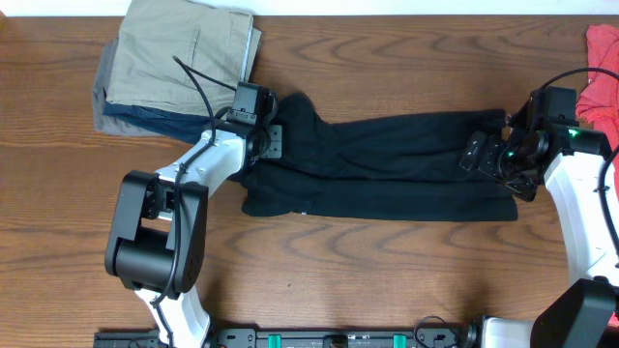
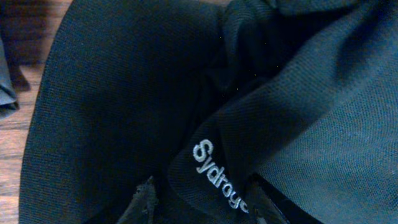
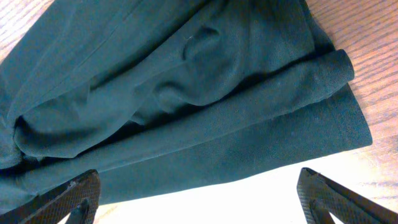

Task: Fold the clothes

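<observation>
Left tool is part open on the black shirt at its bunched end; the soft cloth could slip out. Right tool hangs wide open.

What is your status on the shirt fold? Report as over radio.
Left gripper part open on black shirt, by its logo. Right gripper open over the other end. Folded pile beside, not blocking.

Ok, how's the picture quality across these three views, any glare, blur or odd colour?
Overhead: evenly lit and sharp, though the black shirt keeps little fold detail in its dark mass. Left wrist: dim and very close, the white logo slightly soft. Right wrist: the shirt looks teal-tinted, and glare washes the table to white between the fingers.
</observation>
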Robot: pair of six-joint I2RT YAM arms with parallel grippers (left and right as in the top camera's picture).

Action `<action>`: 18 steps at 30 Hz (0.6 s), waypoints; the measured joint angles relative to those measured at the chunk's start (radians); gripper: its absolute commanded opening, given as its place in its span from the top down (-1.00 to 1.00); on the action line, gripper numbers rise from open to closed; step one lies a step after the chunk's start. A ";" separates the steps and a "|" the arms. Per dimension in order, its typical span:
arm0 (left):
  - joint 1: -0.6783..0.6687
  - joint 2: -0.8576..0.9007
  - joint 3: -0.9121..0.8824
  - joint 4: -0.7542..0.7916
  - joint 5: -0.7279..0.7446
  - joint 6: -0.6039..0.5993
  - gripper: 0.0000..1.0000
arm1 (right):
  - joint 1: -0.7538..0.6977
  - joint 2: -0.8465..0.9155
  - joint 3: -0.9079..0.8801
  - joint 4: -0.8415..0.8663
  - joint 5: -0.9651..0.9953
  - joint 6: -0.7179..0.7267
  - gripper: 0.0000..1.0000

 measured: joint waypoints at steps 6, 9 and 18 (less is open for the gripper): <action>0.011 0.000 0.000 -0.001 0.003 -0.005 0.61 | 0.000 0.000 0.000 0.000 0.000 0.000 -0.90; 0.011 0.000 0.000 -0.002 0.003 0.000 0.88 | 0.000 0.000 0.000 0.002 0.002 -0.001 -0.87; 0.011 0.000 0.000 -0.011 0.003 0.003 0.88 | -0.001 0.000 0.000 0.021 0.050 0.003 -0.98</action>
